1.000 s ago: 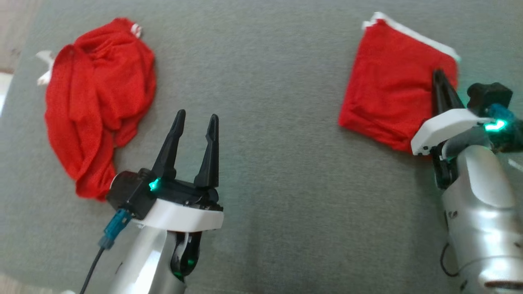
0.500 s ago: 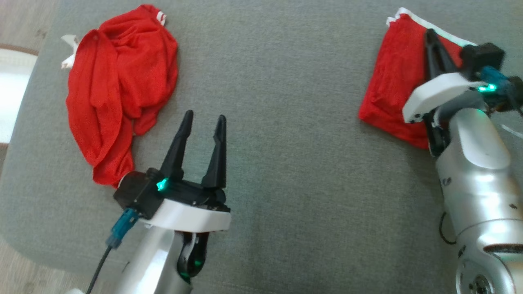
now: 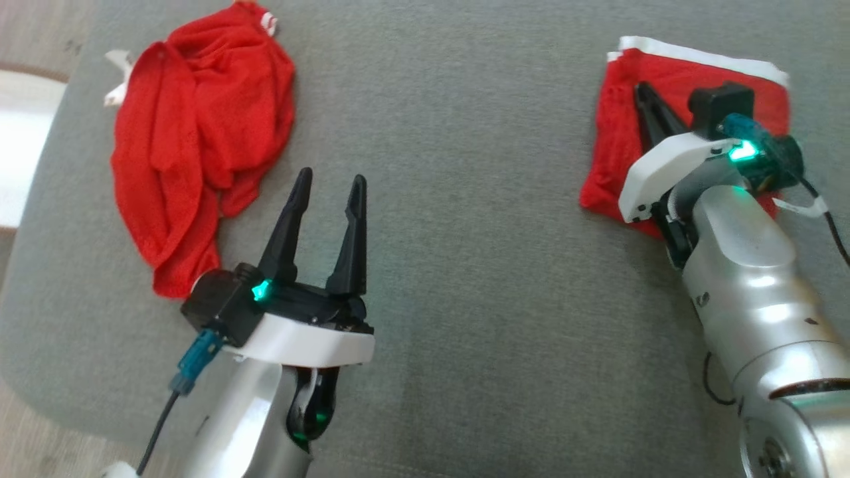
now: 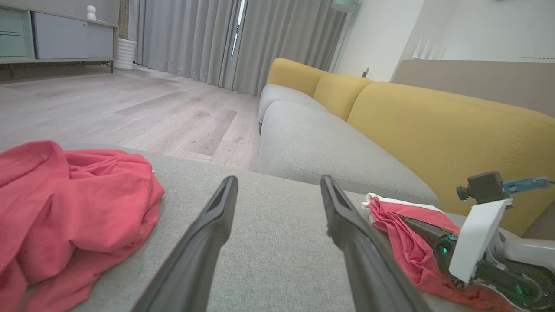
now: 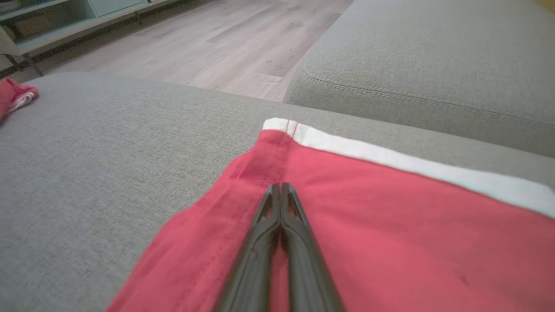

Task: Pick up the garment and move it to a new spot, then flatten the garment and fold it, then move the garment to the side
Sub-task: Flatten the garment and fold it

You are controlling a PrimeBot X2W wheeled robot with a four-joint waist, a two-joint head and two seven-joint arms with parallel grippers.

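The garment (image 3: pixel 614 149) lies folded at the right of the grey cushion (image 3: pixel 465 199), red with a white band (image 3: pixel 697 56) along its far edge. My right gripper (image 3: pixel 641 89) is shut, its tips lying on top of the fabric near the far left corner. In the right wrist view the closed fingers (image 5: pixel 281 187) rest on the red cloth (image 5: pixel 390 225) just short of the white band (image 5: pixel 412 167), with no fold pinched between them. My left gripper (image 3: pixel 331 178) stands open over bare cushion, holding nothing, its fingers (image 4: pixel 278 180) spread wide.
A second red garment (image 3: pixel 192 133) lies crumpled at the cushion's far left (image 4: pixel 73 203). The cushion's left edge drops to wood floor (image 3: pixel 26 40). Beyond it stand a grey sofa seat (image 4: pixel 329 147) with yellow backs (image 4: pixel 433 130).
The head camera has shifted. My shut right gripper has moved across the folded garment toward its far left corner, and the garment has turned so its white band lies more level. The left gripper stays open.
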